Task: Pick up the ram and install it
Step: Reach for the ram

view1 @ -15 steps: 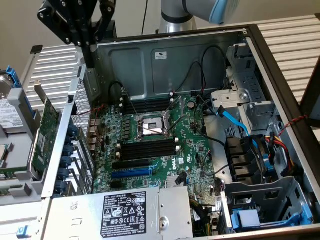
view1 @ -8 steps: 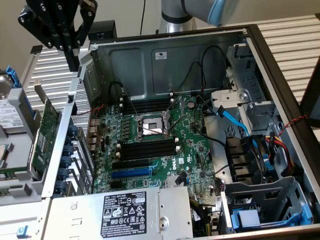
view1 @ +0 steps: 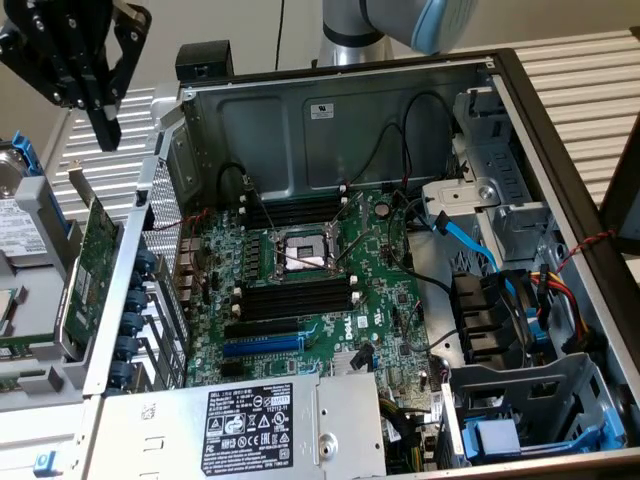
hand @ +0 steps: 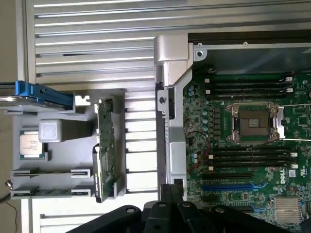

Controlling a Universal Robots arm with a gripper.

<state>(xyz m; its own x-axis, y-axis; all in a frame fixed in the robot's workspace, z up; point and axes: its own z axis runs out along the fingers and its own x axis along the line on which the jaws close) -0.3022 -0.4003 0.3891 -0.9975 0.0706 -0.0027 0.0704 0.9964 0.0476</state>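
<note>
While end effector [view1: 105, 138] hangs pressed together, empty, ram [view1: 22, 342] shows thin green strip, exterior view's left edge.

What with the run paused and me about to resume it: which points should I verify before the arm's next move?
1. Black gripper shut and empty: ok.
2. Gripper outside the open grey metal computer case, beyond its wall on the exterior view's left: ok.
3. Long black memory slots on the green motherboard empty: ok.
4. White slot latches open: cannot tell.
5. Thin green ram stick's place: cannot tell.
</note>
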